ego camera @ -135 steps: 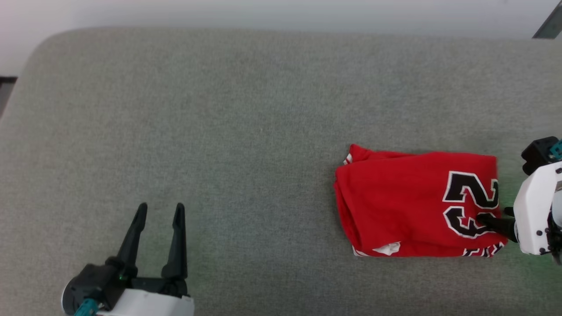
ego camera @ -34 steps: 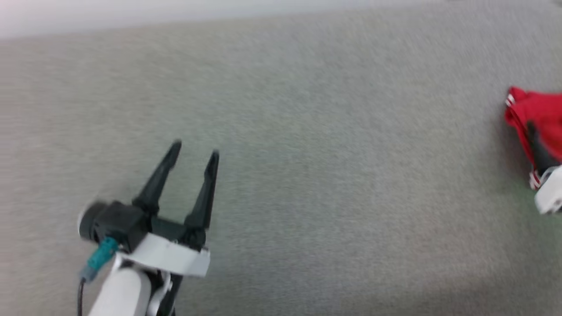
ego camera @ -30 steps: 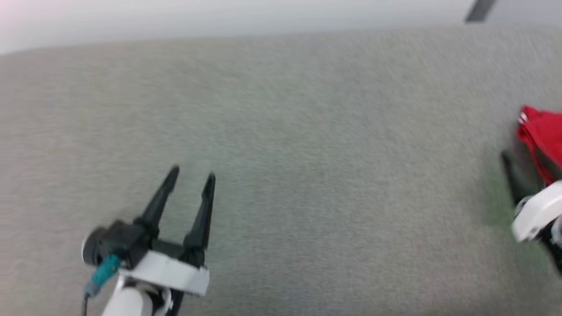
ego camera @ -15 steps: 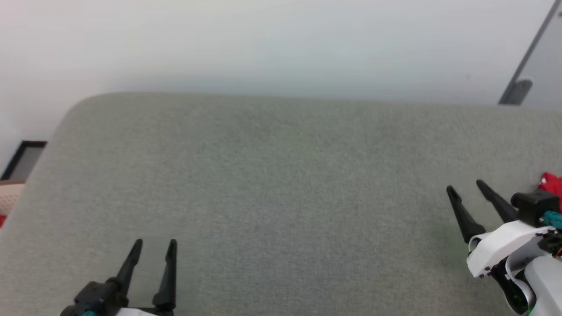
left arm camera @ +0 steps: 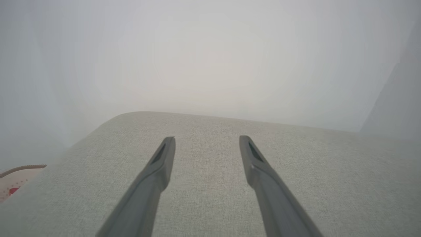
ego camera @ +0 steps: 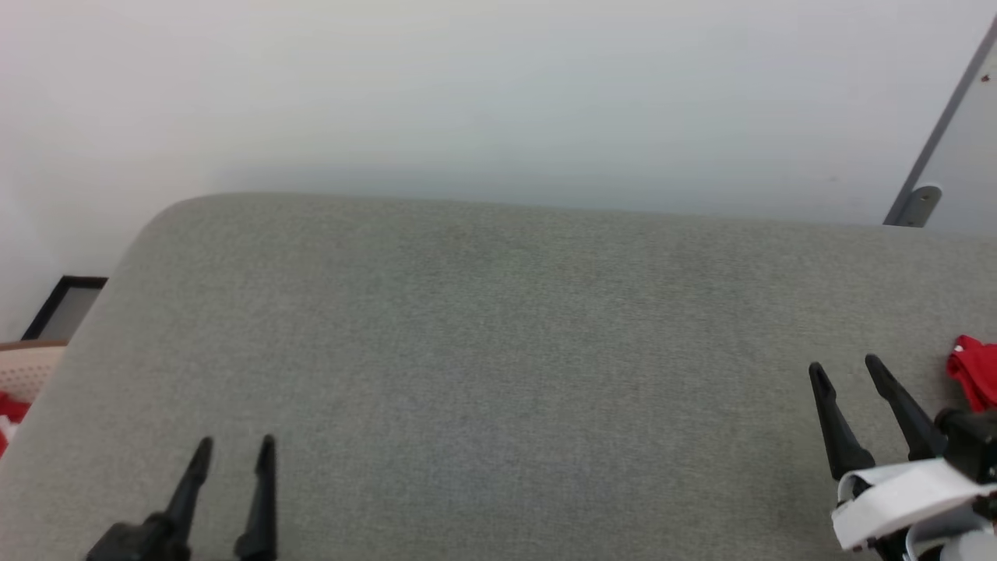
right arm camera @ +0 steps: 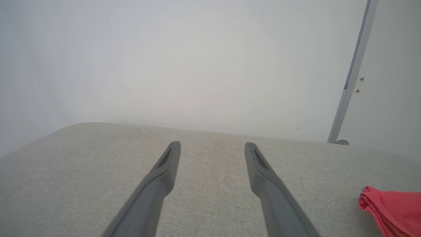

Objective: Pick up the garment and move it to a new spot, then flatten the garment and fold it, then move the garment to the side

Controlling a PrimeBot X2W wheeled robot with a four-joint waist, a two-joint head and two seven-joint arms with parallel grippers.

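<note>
Fig.: Both grippers are standing open over a grey padded surface; the garment is lying at its far right.

L to R, head view: a pale perforated basket w/ red contents is being cropped by the frame. The left gripper is spreading its jaws, empty, base cut off. The right gripper is doing likewise. The garment, just beyond and apart, is cropped to a red corner. The right wrist view is giving more of its layered red edge; lettering & no. are hidden.
</note>
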